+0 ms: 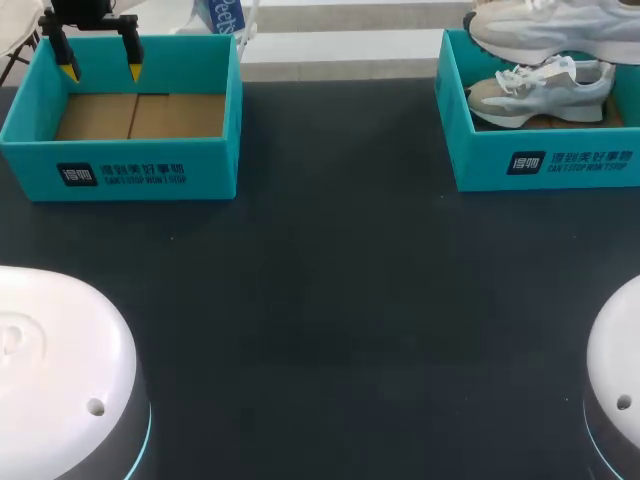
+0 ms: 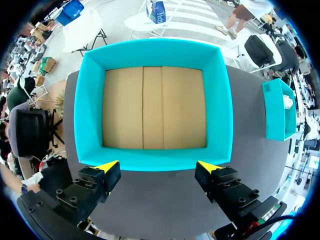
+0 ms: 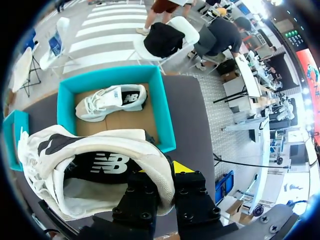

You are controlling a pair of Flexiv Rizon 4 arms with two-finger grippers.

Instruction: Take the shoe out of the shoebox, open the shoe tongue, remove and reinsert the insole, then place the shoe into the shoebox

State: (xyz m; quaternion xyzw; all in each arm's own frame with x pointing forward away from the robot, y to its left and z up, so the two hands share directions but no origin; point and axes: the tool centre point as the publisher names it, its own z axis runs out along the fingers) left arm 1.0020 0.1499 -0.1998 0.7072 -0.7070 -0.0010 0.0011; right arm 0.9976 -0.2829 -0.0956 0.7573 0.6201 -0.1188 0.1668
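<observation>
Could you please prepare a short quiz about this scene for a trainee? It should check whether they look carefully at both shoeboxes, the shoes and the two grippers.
1. True or false: the left shoebox has a shoe inside.
2. What do the fingers of the right gripper grip? A) the lifted shoe, at its heel collar; B) a loose insole; C) nothing.
3. Fill in: the right shoebox holds ___ shoe(s).

Key:
1. False: it is empty, and the left gripper hangs over its near side, fingers open.
2. A.
3. One, the second shoe.
</observation>
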